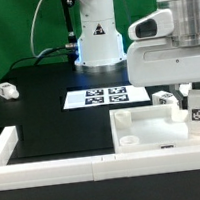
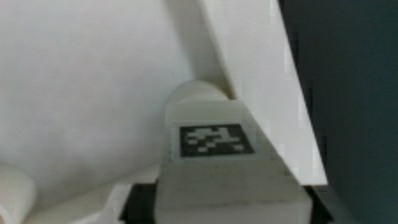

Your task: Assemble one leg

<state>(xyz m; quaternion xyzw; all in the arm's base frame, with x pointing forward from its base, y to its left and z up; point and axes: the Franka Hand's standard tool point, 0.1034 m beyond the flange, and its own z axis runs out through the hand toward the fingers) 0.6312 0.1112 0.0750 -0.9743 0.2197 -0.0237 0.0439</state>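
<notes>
My gripper [image 1: 195, 105] is shut on a leg [image 1: 198, 115], a chunky white peg with a black-and-white tag, held upright over the large white square panel [image 1: 140, 118] at its corner on the exterior view's right. In the wrist view the leg [image 2: 217, 130] sits between the two dark fingers [image 2: 146, 200] of the gripper [image 2: 222, 205], with the white panel [image 2: 89, 90] close beneath; whether the leg's tip touches the panel is hidden. A second leg [image 1: 166, 98] lies just behind the panel. A third leg [image 1: 6, 90] lies far off on the exterior view's left.
The marker board [image 1: 99, 95] lies flat in the middle of the black table. Long white border rails [image 1: 56, 169] run along the front edge and up the left corner. The robot base [image 1: 97, 38] stands at the back.
</notes>
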